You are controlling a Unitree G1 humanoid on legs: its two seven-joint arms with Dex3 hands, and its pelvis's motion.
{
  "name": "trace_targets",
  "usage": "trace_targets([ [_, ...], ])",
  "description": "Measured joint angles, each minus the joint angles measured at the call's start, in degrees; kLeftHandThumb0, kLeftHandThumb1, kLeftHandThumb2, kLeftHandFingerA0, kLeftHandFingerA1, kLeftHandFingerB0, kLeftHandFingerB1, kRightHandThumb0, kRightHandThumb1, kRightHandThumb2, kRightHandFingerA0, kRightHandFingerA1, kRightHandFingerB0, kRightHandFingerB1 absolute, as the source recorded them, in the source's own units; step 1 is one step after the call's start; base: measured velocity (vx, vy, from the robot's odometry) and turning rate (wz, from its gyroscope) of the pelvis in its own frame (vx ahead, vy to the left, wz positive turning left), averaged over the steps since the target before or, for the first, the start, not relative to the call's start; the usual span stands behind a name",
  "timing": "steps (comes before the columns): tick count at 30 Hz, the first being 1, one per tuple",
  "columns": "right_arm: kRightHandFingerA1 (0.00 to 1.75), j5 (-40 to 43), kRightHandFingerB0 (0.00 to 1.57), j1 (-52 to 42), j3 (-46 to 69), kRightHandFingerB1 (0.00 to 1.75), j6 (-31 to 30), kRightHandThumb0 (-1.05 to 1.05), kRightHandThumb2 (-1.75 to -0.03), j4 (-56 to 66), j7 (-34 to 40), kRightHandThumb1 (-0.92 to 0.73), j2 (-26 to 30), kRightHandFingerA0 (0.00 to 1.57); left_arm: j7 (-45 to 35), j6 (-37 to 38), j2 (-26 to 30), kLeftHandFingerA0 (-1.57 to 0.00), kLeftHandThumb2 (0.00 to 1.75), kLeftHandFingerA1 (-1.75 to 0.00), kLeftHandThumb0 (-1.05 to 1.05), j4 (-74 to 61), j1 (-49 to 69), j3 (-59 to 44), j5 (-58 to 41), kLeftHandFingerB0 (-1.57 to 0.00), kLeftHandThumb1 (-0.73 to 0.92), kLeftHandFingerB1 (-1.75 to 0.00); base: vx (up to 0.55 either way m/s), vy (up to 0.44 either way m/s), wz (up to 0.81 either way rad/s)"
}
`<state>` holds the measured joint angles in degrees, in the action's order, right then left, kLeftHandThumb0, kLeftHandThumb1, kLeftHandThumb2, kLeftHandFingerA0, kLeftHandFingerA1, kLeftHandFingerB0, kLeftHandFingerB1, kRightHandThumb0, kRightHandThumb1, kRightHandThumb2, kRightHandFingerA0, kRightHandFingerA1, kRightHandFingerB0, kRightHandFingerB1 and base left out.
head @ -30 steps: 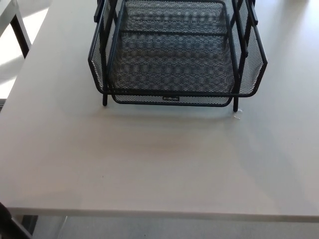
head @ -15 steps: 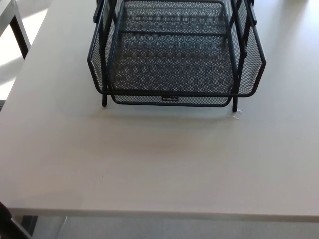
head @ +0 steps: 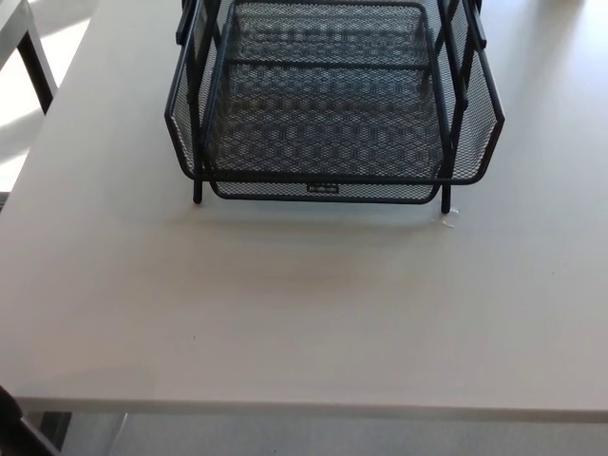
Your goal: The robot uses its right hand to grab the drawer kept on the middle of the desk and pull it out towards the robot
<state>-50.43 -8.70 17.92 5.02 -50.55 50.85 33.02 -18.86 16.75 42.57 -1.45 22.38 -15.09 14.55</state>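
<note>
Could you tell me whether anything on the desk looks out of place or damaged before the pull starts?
Nothing much. The mesh drawer sits square in its rack, with no visible damage. The only oddity is a small white scrap on the desk by the rack's front right foot. Neither hand is in view.

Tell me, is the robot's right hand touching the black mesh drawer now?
Apart. The head view shows the mesh drawer on the desk with neither hand in the picture.
</note>
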Motion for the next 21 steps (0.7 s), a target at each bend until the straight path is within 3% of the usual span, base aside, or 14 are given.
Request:
trace_targets([
  [1,0.59,0.7,0.17,0.7,-0.5,0.35,0.1,-0.73,-0.59,-1.9,-0.1,-0.62,-0.7,0.09,0.0,0.0,0.0,-0.79,0.58,-0.83,-0.29,0.0,0.1,0.0,0.0,-0.79,0.58,-0.57,0.0,0.0,0.0],
  [2,0.59,1.4,0.1,1.4,-1.5,0.44,0.1,-0.74,-0.84,-3.9,-0.2,-0.49,-1.4,0.14,0.0,0.0,0.0,-0.78,0.58,-0.83,-0.29,0.0,0.1,0.0,0.1,-0.79,0.58,-0.56,0.0,0.0,0.0],
  [3,0.57,2.1,0.15,1.9,-2.4,0.32,0.1,-0.72,-0.59,-5.2,-0.6,-0.62,-2.1,0.31,0.1,0.0,0.0,-0.79,0.58,-0.83,-0.3,0.1,0.2,0.0,0.2,-0.79,0.58,-0.56,0.0,0.0,0.0],
  [4,0.57,2.5,0.15,2.1,-3.1,0.32,0.1,-0.72,-0.59,-5.8,-1.0,-0.62,-2.6,0.31,0.1,0.1,0.0,-0.79,0.58,-0.83,-0.3,0.1,0.3,0.0,0.2,-0.79,0.58,-0.56,0.0,0.0,0.0],
  [5,0.55,3.4,0.2,2.3,-4.4,0.31,0.1,-0.74,-0.58,-6.2,-2.1,-0.61,-3.3,0.47,0.1,0.2,0.0,-0.78,0.58,-0.83,-0.3,0.2,0.4,0.0,0.3,-0.78,0.58,-0.56,0.0,0.0,0.0],
  [9,0.61,5.2,0.19,2.5,-7.6,0.32,-0.1,-0.74,-0.59,-6.2,-4.5,-0.6,-3.7,0.59,0.1,0.4,0.0,-0.79,0.58,-0.83,-0.29,0.4,0.4,0.0,0.5,-0.79,0.58,-0.56,0.0,0.0,0.0],
  [10,0.66,5.8,0.13,2.4,-8.5,0.44,0.0,-0.78,-0.87,-5.8,-5.6,-0.48,-3.7,0.57,0.1,0.4,0.0,-0.79,0.58,-0.84,-0.29,0.5,0.4,0.0,0.5,-0.79,0.58,-0.56,0.0,0.0,0.0],
  [11,0.62,6.0,0.19,2.4,-8.8,0.34,0.0,-0.78,-0.59,-5.7,-6.1,-0.6,-3.7,0.61,0.1,0.4,0.0,-0.79,0.58,-0.83,-0.28,0.5,0.4,0.0,0.5,-0.79,0.58,-0.56,0.0,0.0,0.0],
  [15,0.63,7.4,0.15,2.3,-11.5,0.33,0.2,-0.79,-0.6,-4.8,-9.7,-0.66,-3.7,0.55,0.1,0.5,0.0,-0.79,0.58,-0.81,-0.29,0.5,0.4,0.0,0.6,-0.79,0.58,-0.55,0.0,0.0,0.0],
  [16,0.8,7.5,0.16,2.3,-11.9,0.43,0.2,-0.88,-0.89,-4.7,-10.4,-0.55,-3.7,0.7,0.1,0.5,0.0,-0.8,0.57,-0.83,-0.3,0.5,0.4,0.0,0.6,-0.79,0.58,-0.56,0.0,0.0,0.0],
  [17,0.81,7.7,0.13,2.3,-12.6,0.44,0.2,-0.85,-0.91,-4.7,-11.2,-0.53,-3.6,0.69,0.1,0.5,-0.1,-0.79,0.58,-0.82,-0.3,0.5,0.3,0.0,0.6,-0.78,0.58,-0.56,0.0,0.0,0.0],
  [18,0.83,7.8,0.14,2.4,-13.4,0.45,0.3,-0.83,-0.9,-4.7,-11.8,-0.52,-3.3,0.69,0.1,0.5,-0.2,-0.81,0.58,-0.83,-0.29,0.5,0.3,0.0,0.6,-0.79,0.58,-0.56,0.0,0.0,0.0],
  [19,0.84,7.9,0.17,2.4,-14.5,0.34,0.3,-0.83,-0.61,-4.7,-12.8,-0.67,-3.0,0.68,0.1,0.5,-0.2,-0.81,0.58,-0.82,-0.29,0.5,0.3,0.0,0.7,-0.79,0.58,-0.56,0.0,0.0,0.0],
  [21,0.79,8.1,0.16,2.6,-15.9,0.34,0.2,-0.83,-0.61,-4.7,-14.4,-0.68,-2.5,0.66,0.1,0.5,-0.4,-0.79,0.58,-0.82,-0.32,0.5,0.3,0.0,0.7,-0.78,0.59,-0.55,0.0,0.0,0.0],
])
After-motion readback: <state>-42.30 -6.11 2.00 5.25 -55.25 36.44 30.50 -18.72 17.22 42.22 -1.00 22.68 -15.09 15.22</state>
